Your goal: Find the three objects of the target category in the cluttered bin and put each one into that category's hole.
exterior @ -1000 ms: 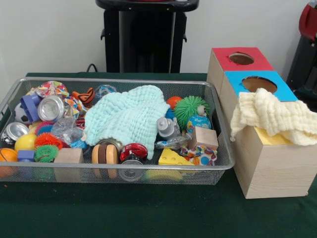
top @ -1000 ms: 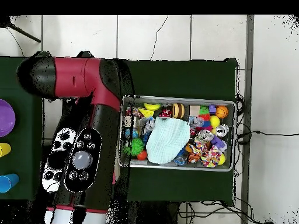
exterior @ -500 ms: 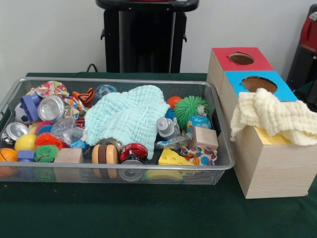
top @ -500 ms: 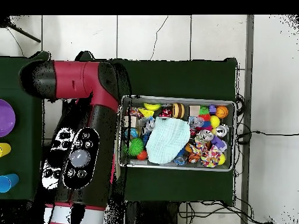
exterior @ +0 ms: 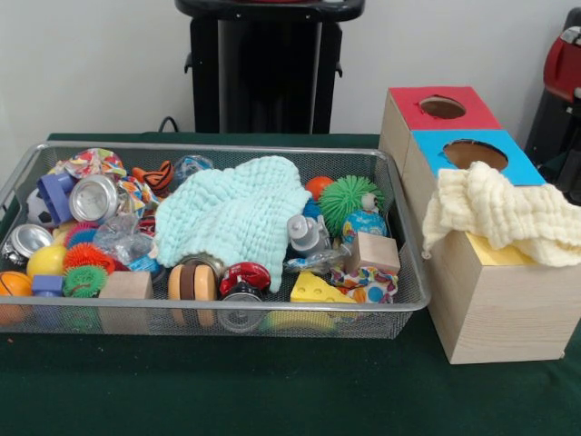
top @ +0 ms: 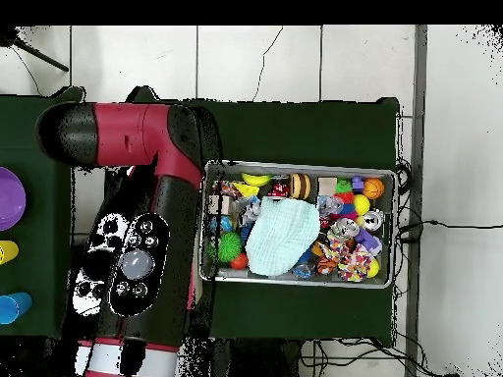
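**Bin full, my arm off to the side**

My arm (top: 147, 196) shows in the overhead view beside the wire bin (exterior: 399, 300), over the sorting box. My tool is hidden beneath it; I cannot tell whether it is parted or closed, or carrying anything.

The bin sits on the green table (exterior: 227, 391). A mint muslin cloth (exterior: 231, 218) lies draped across the middle of the clutter. Right of it: a green spiky ball (exterior: 349, 198), a wooden cube (exterior: 372, 252), a yellow cheese wedge (exterior: 313, 289). Left of it: a silver tin (exterior: 93, 198), an orange spiky ring (exterior: 86, 255), a wooden block (exterior: 125, 285).

The wooden sorting box (exterior: 495, 309) stands just right of the bin. Red panel hole (exterior: 442, 107) and blue panel hole (exterior: 475, 153) are uncovered. A cream muslin cloth (exterior: 504, 213) lies over the yellow panel (exterior: 495, 254), hiding any hole there.
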`<state>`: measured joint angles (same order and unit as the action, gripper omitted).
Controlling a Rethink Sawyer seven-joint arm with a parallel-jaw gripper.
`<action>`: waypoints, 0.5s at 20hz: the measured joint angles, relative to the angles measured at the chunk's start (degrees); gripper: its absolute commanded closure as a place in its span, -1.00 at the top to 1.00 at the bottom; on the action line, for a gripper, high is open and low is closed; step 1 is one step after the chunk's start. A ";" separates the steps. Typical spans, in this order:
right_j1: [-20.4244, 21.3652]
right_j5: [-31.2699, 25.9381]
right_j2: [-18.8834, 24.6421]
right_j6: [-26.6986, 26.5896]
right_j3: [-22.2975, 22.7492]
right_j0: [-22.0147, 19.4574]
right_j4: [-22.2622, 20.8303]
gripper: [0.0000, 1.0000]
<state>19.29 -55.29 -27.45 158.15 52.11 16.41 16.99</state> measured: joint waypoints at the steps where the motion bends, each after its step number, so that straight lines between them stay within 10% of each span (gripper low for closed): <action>1: 0.07 0.00 0.00 0.00 0.00 -0.02 -0.05 -1.00; 10: 1.68 1.47 -0.01 0.00 3.17 0.02 -0.41 -1.00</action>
<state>20.98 -53.82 -27.46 158.15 55.28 16.43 16.58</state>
